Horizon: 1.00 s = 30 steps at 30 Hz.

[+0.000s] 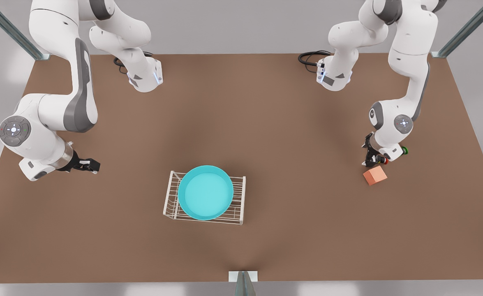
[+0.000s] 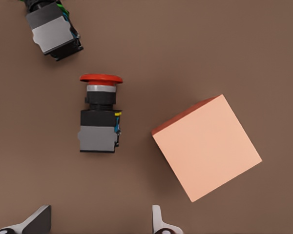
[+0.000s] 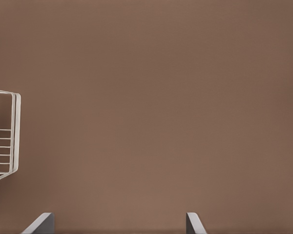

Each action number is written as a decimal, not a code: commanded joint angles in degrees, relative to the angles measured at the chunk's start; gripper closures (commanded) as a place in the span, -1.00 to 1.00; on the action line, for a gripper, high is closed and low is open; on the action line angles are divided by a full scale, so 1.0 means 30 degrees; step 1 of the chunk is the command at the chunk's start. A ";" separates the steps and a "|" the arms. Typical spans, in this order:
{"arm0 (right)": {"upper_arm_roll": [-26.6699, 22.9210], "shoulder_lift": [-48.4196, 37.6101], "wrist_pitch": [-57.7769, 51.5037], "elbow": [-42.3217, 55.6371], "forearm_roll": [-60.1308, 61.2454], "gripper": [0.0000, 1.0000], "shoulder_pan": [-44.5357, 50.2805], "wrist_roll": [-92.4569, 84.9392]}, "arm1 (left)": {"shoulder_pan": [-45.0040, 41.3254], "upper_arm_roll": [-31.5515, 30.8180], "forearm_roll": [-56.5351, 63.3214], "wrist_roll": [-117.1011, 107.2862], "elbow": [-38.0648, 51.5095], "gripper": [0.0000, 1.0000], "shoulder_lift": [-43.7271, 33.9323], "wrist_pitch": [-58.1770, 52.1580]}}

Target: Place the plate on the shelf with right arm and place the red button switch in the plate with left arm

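Observation:
The turquoise plate [image 1: 205,192] rests flat on the white wire shelf [image 1: 240,202] near the table's front middle. The red button switch [image 2: 100,117] lies on its side on the table, also at the front view's right [image 1: 383,161]. My left gripper [image 2: 100,225] hangs open just above it [image 1: 372,158], holding nothing. At the front view's left, my right gripper [image 1: 90,165] is open and empty, apart from the shelf, whose end [image 3: 5,137] is in the right wrist view beyond its fingertips [image 3: 43,222].
An orange cube [image 1: 375,175] sits right beside the red switch, also in the left wrist view [image 2: 207,146]. A green-capped switch [image 2: 51,31] lies just beyond it [image 1: 405,150]. Brown table stretches between the shelf and both arms.

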 commanded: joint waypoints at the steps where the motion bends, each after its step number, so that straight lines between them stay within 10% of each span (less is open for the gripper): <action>1: -0.0008 0.0006 -0.0006 0.0010 0.0014 -1.00 0.0002 0.0398 | 0.0036 0.0015 0.0264 -0.0899 0.0030 -1.00 0.0134 0.0622; 30: -0.0008 0.0153 -0.0006 0.0010 0.0014 -1.00 0.0002 0.0398 | 0.2644 0.0161 0.3340 -0.0342 0.0615 -1.00 0.1775 0.2057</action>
